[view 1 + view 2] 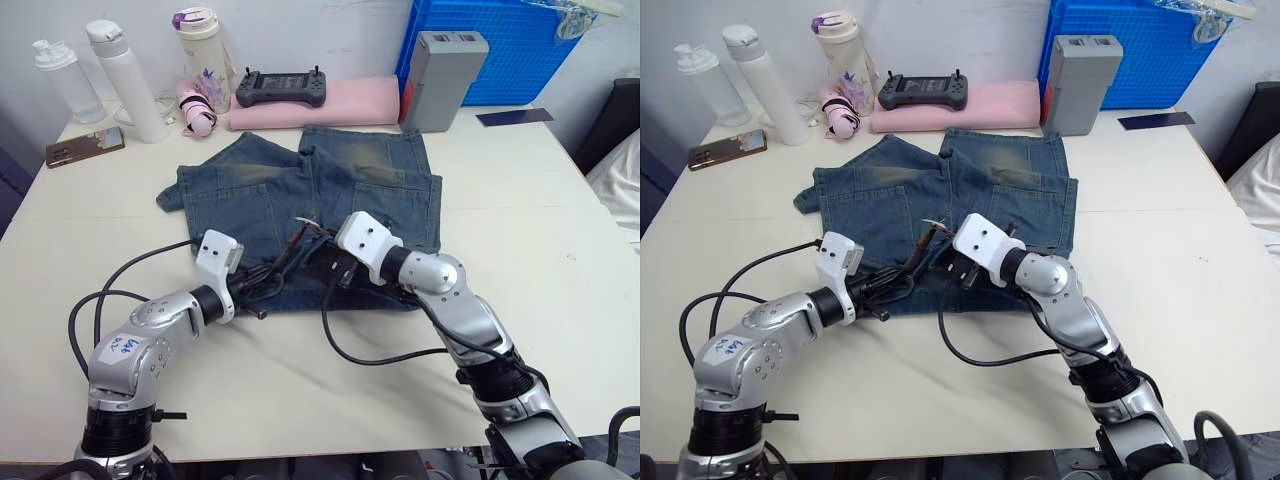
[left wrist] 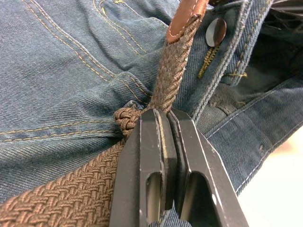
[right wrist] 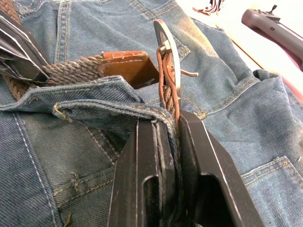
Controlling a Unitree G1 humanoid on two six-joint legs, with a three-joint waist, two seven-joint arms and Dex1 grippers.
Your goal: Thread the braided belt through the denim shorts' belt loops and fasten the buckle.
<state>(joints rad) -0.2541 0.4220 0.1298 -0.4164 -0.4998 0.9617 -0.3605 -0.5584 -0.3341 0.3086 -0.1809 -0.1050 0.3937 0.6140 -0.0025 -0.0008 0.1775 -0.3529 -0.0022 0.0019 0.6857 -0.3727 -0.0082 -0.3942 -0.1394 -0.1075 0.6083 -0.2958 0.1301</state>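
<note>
left end effector (image 2: 165, 124) pinches belt (image 2: 171, 75) tip to feed it | right end effector (image 3: 166, 126) clamps belt at buckle (image 3: 166, 47), steadying it over shorts (image 1: 260, 195)

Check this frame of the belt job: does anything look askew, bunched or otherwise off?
Yes. The braided belt is kinked into a small knot-like bunch just where the left gripper pinches it. At the right gripper, the buckle stands on edge, pin sticking out sideways, with the denim shorts waistband folded into the grip.
</note>
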